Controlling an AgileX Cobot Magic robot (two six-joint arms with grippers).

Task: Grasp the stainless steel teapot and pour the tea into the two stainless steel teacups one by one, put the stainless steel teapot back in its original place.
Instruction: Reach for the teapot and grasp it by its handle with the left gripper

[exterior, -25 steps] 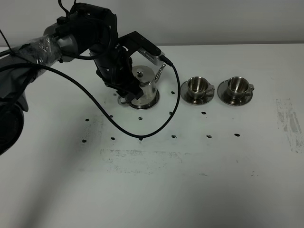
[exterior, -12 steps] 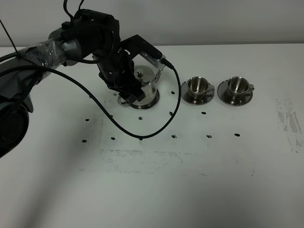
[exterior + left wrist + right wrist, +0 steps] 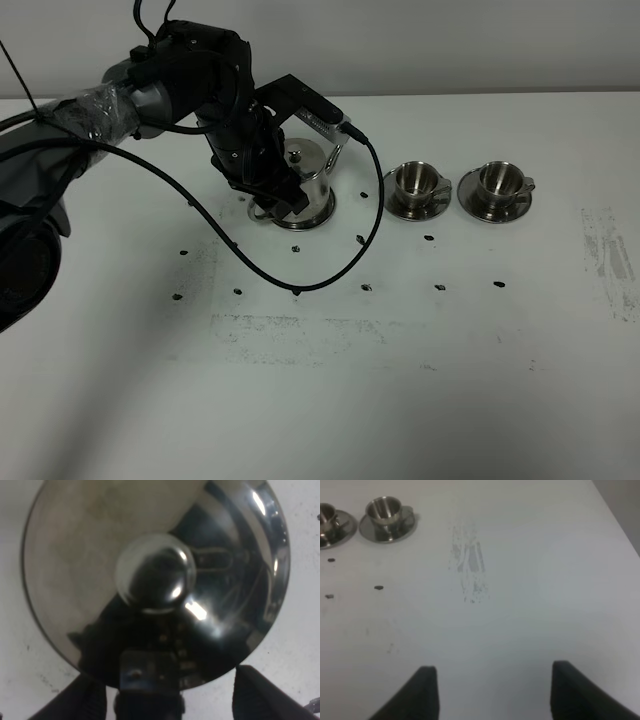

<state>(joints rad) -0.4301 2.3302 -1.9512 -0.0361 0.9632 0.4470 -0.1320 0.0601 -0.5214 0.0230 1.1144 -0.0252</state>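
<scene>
Nothing is poured yet: the stainless steel teapot (image 3: 308,180) sits on its dish (image 3: 320,217), beside the two stainless steel teacups (image 3: 415,183) (both look empty). The left gripper (image 3: 172,697) straddles the pot's handle (image 3: 150,682) with its jaws apart. The right gripper (image 3: 492,690) hangs open over the table (image 3: 530,610).

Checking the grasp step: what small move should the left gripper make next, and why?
Probably close the left gripper: its fingers stand open either side of the handle of the stainless steel teapot, which rests on its dish.
</scene>
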